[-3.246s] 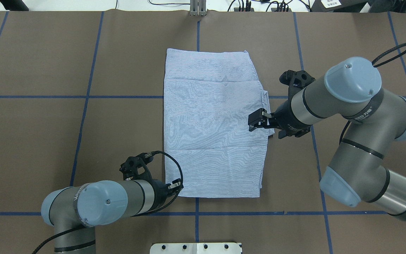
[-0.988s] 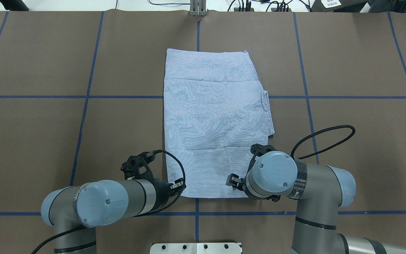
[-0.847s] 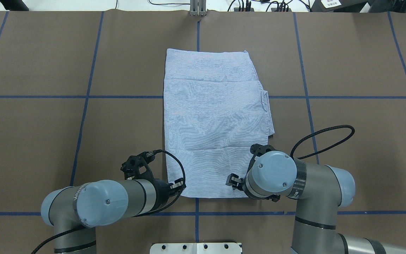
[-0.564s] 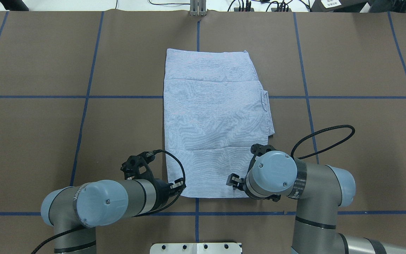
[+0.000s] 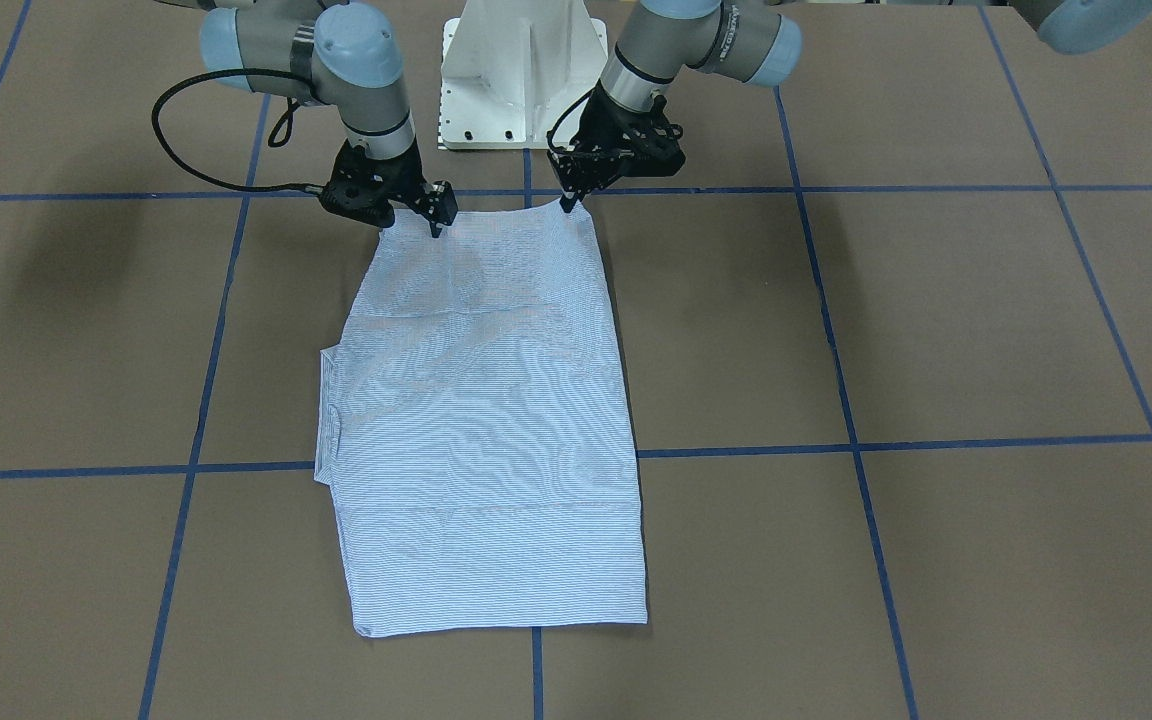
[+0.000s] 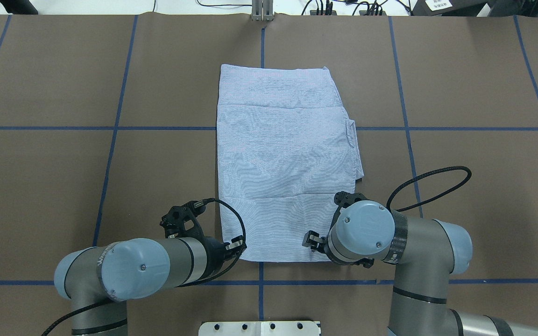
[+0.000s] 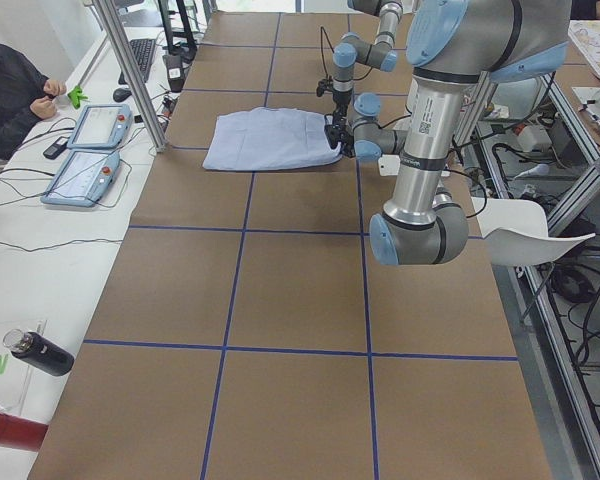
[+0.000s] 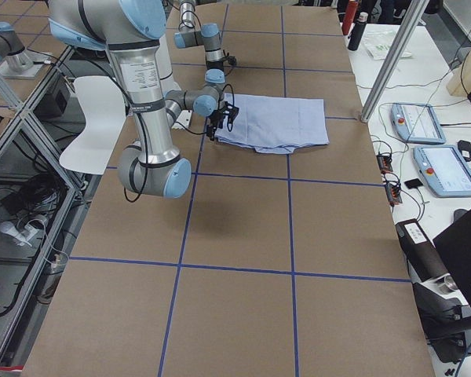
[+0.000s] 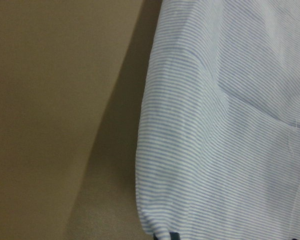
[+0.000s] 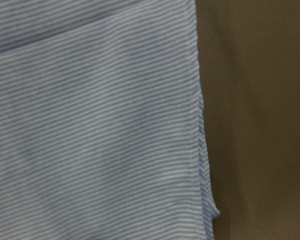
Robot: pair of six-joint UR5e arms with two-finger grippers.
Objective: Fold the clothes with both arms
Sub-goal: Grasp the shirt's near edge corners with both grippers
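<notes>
Overhead exterior: left end effector and right end effector touch shirt corners, closure unclear; pedestal nearby.

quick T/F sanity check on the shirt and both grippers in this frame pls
1. The shirt lies flat on the table, folded to a rough rectangle. True.
2. Both grippers are at its far edge. False: the left gripper and right gripper are at its near edge, by the robot.
3. Collar and buttons show. False: only striped cloth shows.
4. A flap juts from its side on the robot's right. True.
</notes>
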